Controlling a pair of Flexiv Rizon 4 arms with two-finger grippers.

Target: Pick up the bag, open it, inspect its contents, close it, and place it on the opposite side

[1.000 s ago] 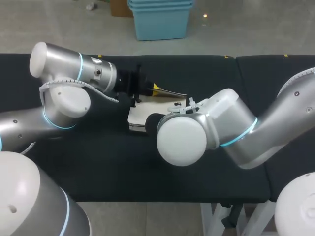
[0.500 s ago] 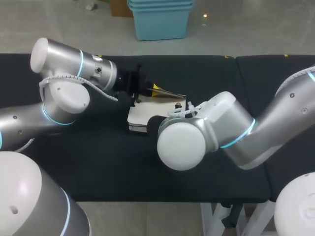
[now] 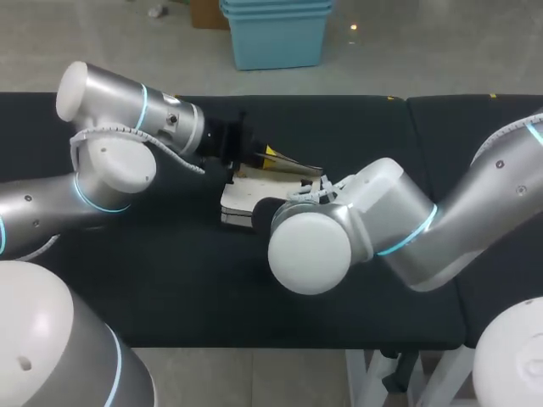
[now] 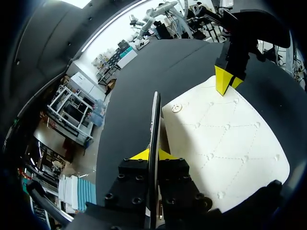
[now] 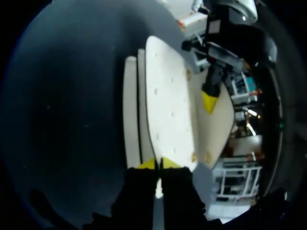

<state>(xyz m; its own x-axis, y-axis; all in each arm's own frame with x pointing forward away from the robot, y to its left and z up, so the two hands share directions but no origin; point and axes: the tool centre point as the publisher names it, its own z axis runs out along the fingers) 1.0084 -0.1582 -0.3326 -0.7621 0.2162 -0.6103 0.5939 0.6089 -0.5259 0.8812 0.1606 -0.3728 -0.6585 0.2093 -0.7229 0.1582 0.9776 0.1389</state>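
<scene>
A white quilted bag (image 3: 240,199) lies on the black table (image 3: 170,280) at the middle. My left gripper (image 3: 270,155) is shut on the bag's flap (image 4: 155,120), which stands lifted and shows edge-on between its yellow tips (image 4: 153,154). The bag's quilted panel (image 4: 225,143) lies beside that flap. My right gripper (image 5: 158,164) is shut on the opposite edge of the bag (image 5: 168,100); in the head view it sits at the bag's right end (image 3: 312,180), partly hidden by its own arm. Each wrist view shows the other gripper's yellow tip at the far edge of the bag (image 4: 224,82) (image 5: 208,101).
My right arm's big elbow joint (image 3: 310,250) hangs over the table in front of the bag and hides its near right corner. A seam (image 3: 410,119) splits the table top at the right.
My right gripper's fingers have closed on the bag's edge. My left gripper has stayed almost still with the flap in its grip.
</scene>
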